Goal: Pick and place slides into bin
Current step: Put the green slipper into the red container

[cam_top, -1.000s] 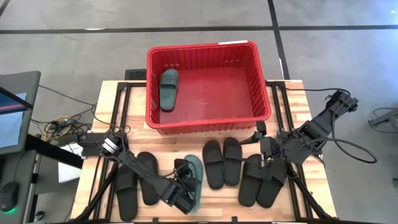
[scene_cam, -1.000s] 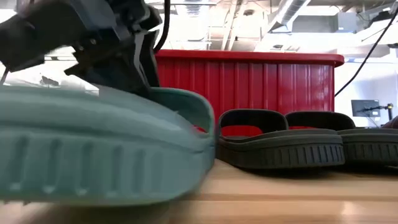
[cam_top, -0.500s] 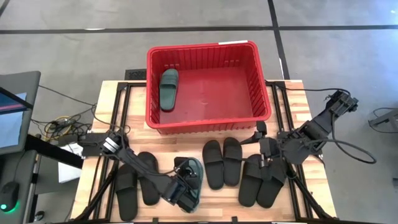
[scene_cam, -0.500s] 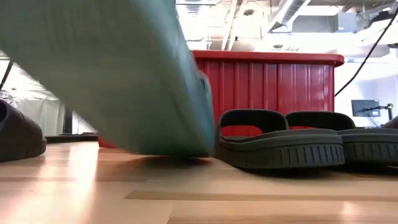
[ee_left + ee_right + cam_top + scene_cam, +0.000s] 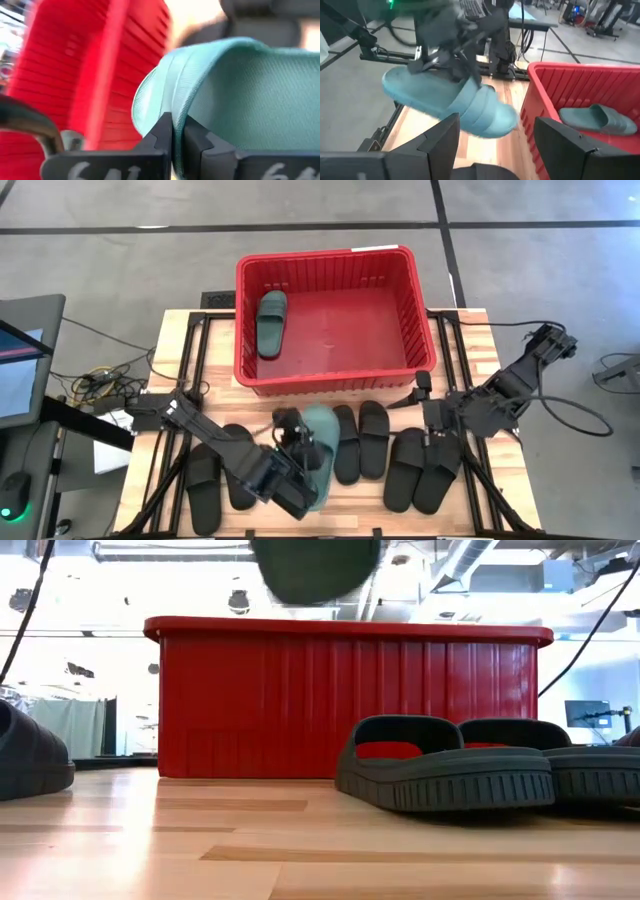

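A dull green slide (image 5: 322, 442) hangs above the table's near middle, with my left gripper (image 5: 297, 444) shut on it. The right wrist view shows this slide (image 5: 451, 106) well off the wood. Its end (image 5: 315, 565) shows at the top of the low view. A second green slide (image 5: 271, 323) lies flat in the red bin (image 5: 420, 320) at the table's far side. Black slides lie sole-down on the wood: a pair at the left (image 5: 222, 472), a pair in the middle (image 5: 360, 442), a pair at the right (image 5: 422, 472). My right gripper (image 5: 428, 418) stands open above the right pair, touching nothing. My left gripper pinches the green slide's wide strap at its edge (image 5: 176, 107) between its two shut fingers (image 5: 162, 131). The fingers come from above, slanting down toward the far side. The slide hangs below them, slightly tilted, clear of the table.
The bin's near wall (image 5: 350, 700) stands just behind the middle black pair (image 5: 440, 765). Bare wood lies in front of the bin at the left. A monitor (image 5: 20, 360) stands off the table's left edge.
My left gripper has risen and gone a little toward the bin, carrying the green slide. The slide lay on the table a second ago, tipped up as it left the wood, and now hangs clear above it.
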